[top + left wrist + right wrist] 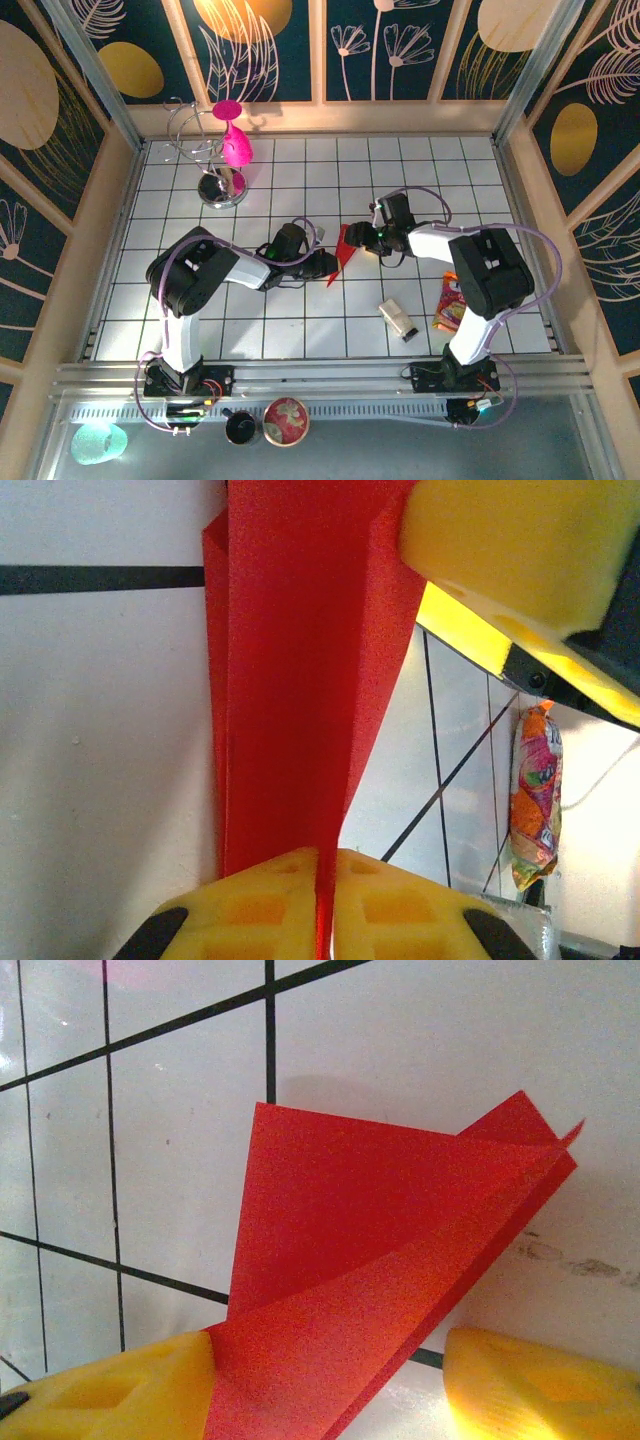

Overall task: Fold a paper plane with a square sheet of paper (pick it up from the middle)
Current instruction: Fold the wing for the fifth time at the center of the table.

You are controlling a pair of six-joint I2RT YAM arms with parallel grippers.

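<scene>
Paper plane [343, 256], part-folded and red, near middle of tiled table [300, 180]. At its 8 o'clock end, left gripper [325, 880], fingers slightly apart around it. At 2 o'clock, right gripper [330, 1390], fingers [110, 1400] spread wide, gripping nothing.

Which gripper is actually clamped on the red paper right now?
Neither: the left gripper is slightly open around the red paper. The right gripper stands open, with the paper loose between its jaws.

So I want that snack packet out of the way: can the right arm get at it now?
Probably yes: the snack packet lies uncovered beside that arm, and the right gripper is open, gripping nothing, though the red paper sits between its jaws.
</scene>
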